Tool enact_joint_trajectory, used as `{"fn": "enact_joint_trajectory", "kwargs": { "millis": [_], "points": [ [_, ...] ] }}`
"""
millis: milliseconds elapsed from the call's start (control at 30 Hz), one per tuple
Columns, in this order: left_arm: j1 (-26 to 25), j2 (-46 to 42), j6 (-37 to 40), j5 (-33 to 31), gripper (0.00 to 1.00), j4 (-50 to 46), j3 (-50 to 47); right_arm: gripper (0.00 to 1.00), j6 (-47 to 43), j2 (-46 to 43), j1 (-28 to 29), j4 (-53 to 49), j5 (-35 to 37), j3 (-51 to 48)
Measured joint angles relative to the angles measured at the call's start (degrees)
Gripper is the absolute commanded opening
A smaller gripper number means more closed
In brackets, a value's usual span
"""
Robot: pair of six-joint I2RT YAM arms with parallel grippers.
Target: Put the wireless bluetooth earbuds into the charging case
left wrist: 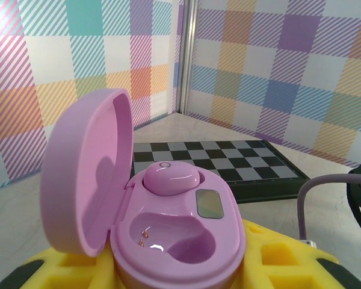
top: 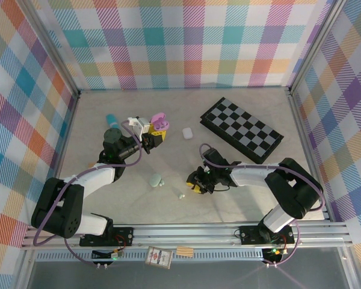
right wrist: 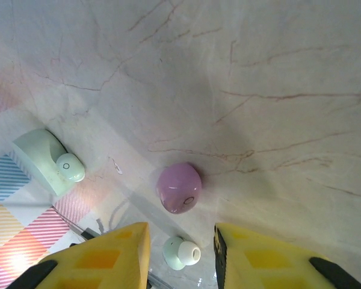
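Note:
My left gripper (top: pixel 151 137) (left wrist: pixel 168 268) is shut on an open lilac charging case (top: pixel 159 123) (left wrist: pixel 180 241), lid tipped back to the left. One lilac earbud (left wrist: pixel 171 176) sits in the case's far socket, and the near socket (left wrist: pixel 171 238) is empty. My right gripper (top: pixel 195 180) (right wrist: pixel 182 265) is open and low over the table. A mint earbud (right wrist: pixel 181 253) (top: pixel 182 195) lies beyond its yellow fingers (right wrist: pixel 111 259), touching neither. Just beyond the fingers lies a loose lilac earbud (right wrist: pixel 179 187). Another mint earbud (right wrist: pixel 70 167) rests against a closed mint case (right wrist: pixel 41 159) (top: pixel 154 179).
A closed white case (top: pixel 187 132) lies mid-table. A folded black-and-white chessboard (top: pixel 243 128) (left wrist: pixel 228 159) lies at the back right. A small blue object (top: pixel 111 118) sits behind the left arm. Plaid walls enclose the table on three sides.

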Motion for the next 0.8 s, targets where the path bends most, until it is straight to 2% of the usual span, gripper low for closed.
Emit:
{"fn": "enact_joint_trajectory", "kwargs": {
  "millis": [800],
  "points": [
    [0.0,0.0,0.0,0.9,0.29,0.0,0.0,0.32,-0.2,2.7,-1.1,1.4,1.7,2.1]
  ]
}}
